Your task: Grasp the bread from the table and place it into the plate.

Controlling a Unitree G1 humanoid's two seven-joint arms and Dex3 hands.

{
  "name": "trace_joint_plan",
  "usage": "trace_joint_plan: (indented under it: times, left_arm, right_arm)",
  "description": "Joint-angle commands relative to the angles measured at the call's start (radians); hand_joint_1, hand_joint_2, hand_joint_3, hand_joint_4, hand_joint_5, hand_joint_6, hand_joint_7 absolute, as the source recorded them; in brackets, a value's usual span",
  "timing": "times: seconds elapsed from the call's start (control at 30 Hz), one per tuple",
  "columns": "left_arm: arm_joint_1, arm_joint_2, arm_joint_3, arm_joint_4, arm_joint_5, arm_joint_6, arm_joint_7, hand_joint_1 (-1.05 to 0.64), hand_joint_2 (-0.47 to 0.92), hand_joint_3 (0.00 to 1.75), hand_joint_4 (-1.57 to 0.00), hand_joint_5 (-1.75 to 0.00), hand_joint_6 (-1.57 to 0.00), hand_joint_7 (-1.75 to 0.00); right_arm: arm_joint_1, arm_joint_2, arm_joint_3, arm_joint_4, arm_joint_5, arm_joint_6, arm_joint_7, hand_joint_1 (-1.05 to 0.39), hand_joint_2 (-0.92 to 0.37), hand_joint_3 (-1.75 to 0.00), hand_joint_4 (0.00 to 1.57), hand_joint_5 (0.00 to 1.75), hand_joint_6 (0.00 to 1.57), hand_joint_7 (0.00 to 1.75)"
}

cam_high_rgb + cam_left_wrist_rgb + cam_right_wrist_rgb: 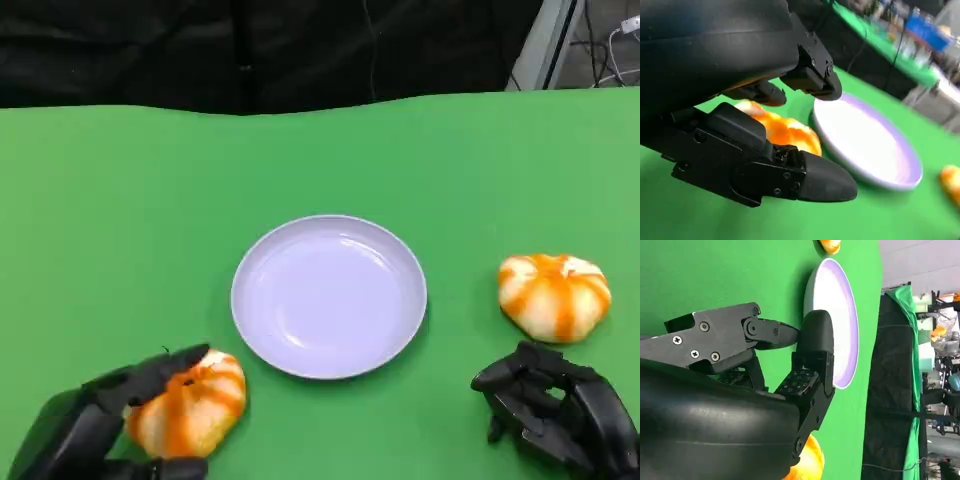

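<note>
Two breads, one at seven o'clock (190,405) and one at three (555,295), flank one plate (328,296).

Bright, even overhead light flattens the green tablecloth (120,200); the plate (329,296) carries soft glare and a thin shadow at its near rim. Only the left wrist view is soft, its background blurred, the black fingers' screws still plain.
</note>
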Motion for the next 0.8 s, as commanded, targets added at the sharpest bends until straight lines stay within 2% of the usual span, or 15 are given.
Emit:
trace_joint_plan:
  times: [0.03, 0.4, 0.63, 0.8]
  left_arm:
    - [0.034, 0.051, -0.046, -0.096, 0.047, 0.105, -0.001, -1.05, 0.92, 0.3, -0.24, 0.0, -0.37, 0.0]
    - [0.062, 0.102, -0.142, -0.21, 0.14, 0.293, 0.022, -1.05, 0.92, 0.29, -0.14, 0.0, -0.33, 0.0]
    - [0.041, 0.119, -0.188, -0.191, 0.163, 0.358, 0.052, -1.05, 0.92, 0.34, -0.16, -0.01, -0.32, 0.0]
    - [0.03, 0.125, -0.21, -0.18, 0.16, 0.399, 0.057, -1.05, 0.92, 0.41, -0.23, -0.03, -0.33, 0.0]
  right_arm:
    - [0.008, -0.014, -0.001, -0.008, -0.001, -0.008, -0.001, -0.26, -0.92, -0.42, 0.7, 1.7, 0.85, 0.96]
    - [0.009, -0.016, 0.002, -0.011, -0.007, -0.01, -0.008, -0.26, -0.92, -0.42, 0.7, 1.69, 0.85, 0.96]
    - [0.01, -0.016, 0.001, -0.013, 0.005, -0.004, 0.008, -0.27, -0.92, -0.42, 0.7, 1.69, 0.85, 0.96]
    - [0.013, -0.016, 0.001, -0.014, 0.001, -0.011, 0.003, -0.26, -0.92, -0.42, 0.7, 1.68, 0.86, 0.96]
